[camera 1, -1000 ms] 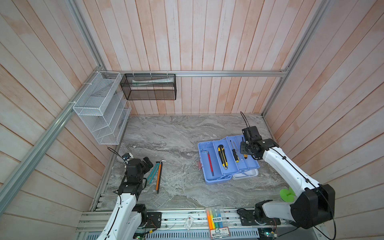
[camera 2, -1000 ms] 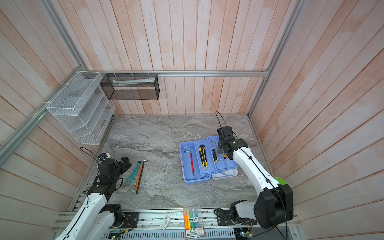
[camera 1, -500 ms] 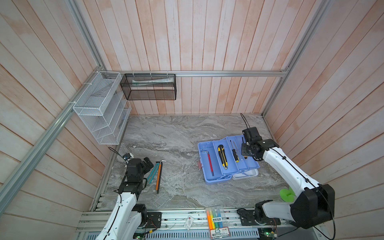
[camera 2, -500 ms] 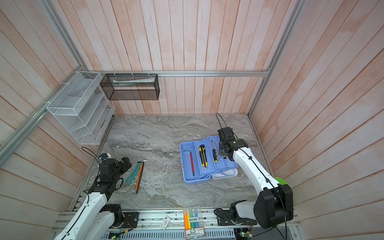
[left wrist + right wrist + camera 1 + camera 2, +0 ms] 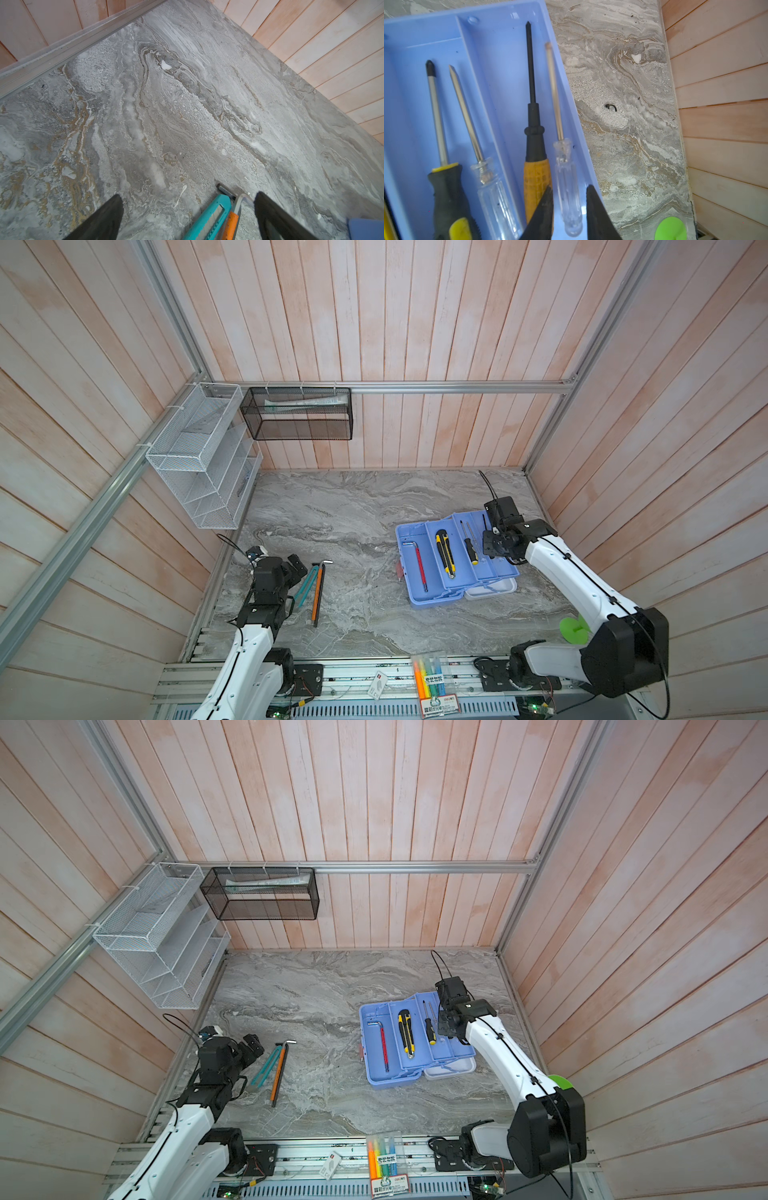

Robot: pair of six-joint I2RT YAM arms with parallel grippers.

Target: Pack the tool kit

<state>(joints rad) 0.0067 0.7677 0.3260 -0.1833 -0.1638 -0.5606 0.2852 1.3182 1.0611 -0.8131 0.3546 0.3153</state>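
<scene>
while the tool kit [image 5: 432,600] lies open right of centre in both top views, its white lid [image 5: 492,590] shows at the lower right corner of the light blue base. a red hex key [image 5: 419,564], a yellow-black knife [image 5: 444,553] and a yellow-black screwdriver [image 5: 469,547] lie in separate compartments. the right gripper [image 5: 492,545] hangs over the kit's right-hand tray, and i cannot tell from here how its jaws stand. at lower left the left gripper [image 5: 293,566] sits low with jaws wide apart, just beside a teal tool [image 5: 305,587] and an orange tool [image 5: 317,593] lying side by side on the marble table [image 5: 353,510]. a pack of highlighters [image 5: 432,680] rests on the rail at the bottom edge.

left wrist view: the left gripper [image 5: 188,195] shows two dark fingers far apart at the bottom of the frame, holding nothing. the teal tool [image 5: 212,216] and orange tool [image 5: 231,224] lie between them, close to the right-hand finger. a blue corner of the tool kit [image 5: 365,228] shows at lower right.

right wrist view: the right gripper [image 5: 569,187] has its jaws a little apart, straddling the handle of a clear screwdriver [image 5: 566,166] in the tray's outer compartment, with a thin gap on each side. an orange-handled screwdriver [image 5: 535,176] lies just beside it. a green disc [image 5: 670,228] sits at the lower right.
</scene>
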